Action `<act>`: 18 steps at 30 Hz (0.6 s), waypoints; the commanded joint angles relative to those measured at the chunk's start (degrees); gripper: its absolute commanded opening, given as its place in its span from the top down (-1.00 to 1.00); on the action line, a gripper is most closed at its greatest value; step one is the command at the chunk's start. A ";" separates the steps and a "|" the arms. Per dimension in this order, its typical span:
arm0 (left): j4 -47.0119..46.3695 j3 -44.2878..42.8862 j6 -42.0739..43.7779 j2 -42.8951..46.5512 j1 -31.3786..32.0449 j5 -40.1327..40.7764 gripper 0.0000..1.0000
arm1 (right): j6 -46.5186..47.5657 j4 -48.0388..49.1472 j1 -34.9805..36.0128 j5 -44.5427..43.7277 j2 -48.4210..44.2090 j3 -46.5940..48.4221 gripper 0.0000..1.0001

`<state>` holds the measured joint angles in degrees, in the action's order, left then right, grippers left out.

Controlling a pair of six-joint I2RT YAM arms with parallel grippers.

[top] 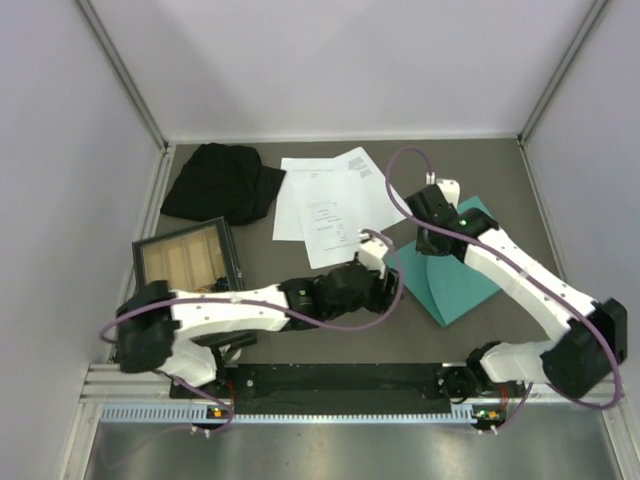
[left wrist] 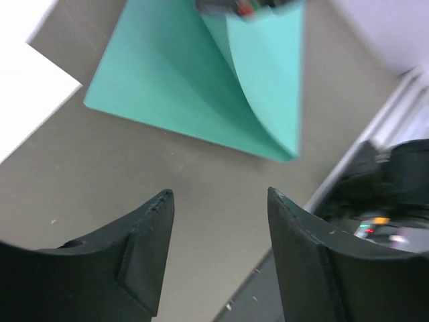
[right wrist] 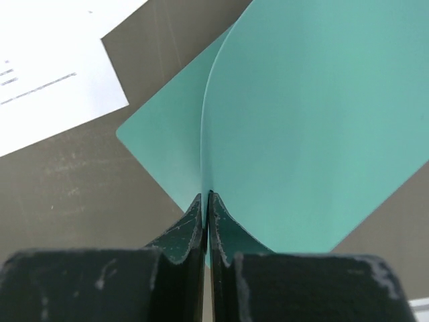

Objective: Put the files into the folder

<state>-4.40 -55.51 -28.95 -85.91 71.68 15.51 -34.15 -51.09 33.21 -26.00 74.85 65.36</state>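
From above, your files lie fanned on the table just beyond the left claw, with the folder just right of it. Left wrist: that claw is spread and empty, folder ahead. Right wrist: the right claw pinches the folder's raised cover.

Black cloth lies crumpled just behind a dark-framed wooden tray

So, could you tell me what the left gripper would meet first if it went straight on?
The left gripper would likely meet the folder first; depth is unclear.
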 commanded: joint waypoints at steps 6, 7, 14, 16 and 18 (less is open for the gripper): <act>6.43 7.77 -15.51 17.44 -9.35 -8.54 -0.40 | 8.75 9.00 0.45 11.32 -19.55 -7.09 1.00; 5.64 8.39 -16.22 17.53 -10.41 -10.04 -0.42 | 9.71 7.51 0.36 11.84 -21.74 -6.92 1.00; 5.28 6.30 -9.20 16.39 -15.25 -13.13 -0.41 | 16.57 3.39 0.36 19.76 -34.67 -3.50 1.00; 5.37 4.89 -8.23 17.17 -15.43 -13.74 -0.41 | 17.27 1.70 0.45 19.76 -35.91 -2.00 1.00; 5.63 3.83 -7.79 17.79 -15.69 -14.54 -0.41 | 17.71 0.82 0.36 19.76 -36.96 -0.33 1.00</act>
<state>2.31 -47.27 -39.44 -69.91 56.49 3.77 -19.44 -49.01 33.23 -9.28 39.99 60.05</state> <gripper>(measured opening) 0.708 0.007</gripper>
